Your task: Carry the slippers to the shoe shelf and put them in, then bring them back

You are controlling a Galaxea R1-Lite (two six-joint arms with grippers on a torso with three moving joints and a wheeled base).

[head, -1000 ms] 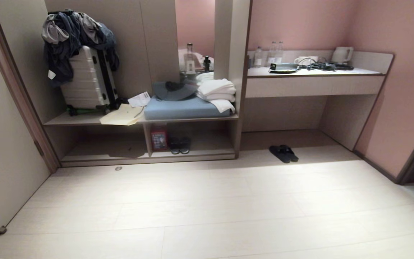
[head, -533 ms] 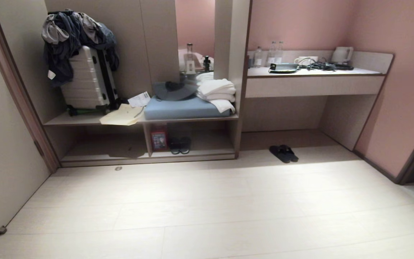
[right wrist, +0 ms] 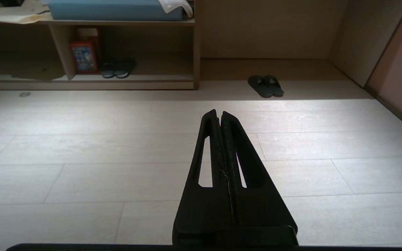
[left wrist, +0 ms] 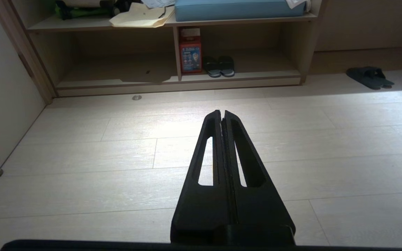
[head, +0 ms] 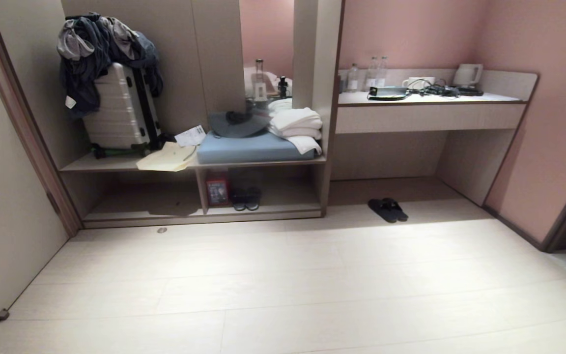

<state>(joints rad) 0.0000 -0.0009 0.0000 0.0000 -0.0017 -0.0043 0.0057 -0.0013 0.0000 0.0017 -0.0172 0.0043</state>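
Dark slippers [head: 387, 209] lie on the floor [head: 283, 285] beside the shoe shelf [head: 263, 212].

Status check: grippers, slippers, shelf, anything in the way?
Left gripper and right gripper shut, empty. Slippers on floor under desk. Shoe shelf holds another pair.

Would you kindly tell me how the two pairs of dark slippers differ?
The plain dark backless slippers lie angled on the open floor before the desk; the dark pair with pale sole rims sits straight inside the beige wood-grain shoe shelf, beside a red box. The two pairs lie apart.
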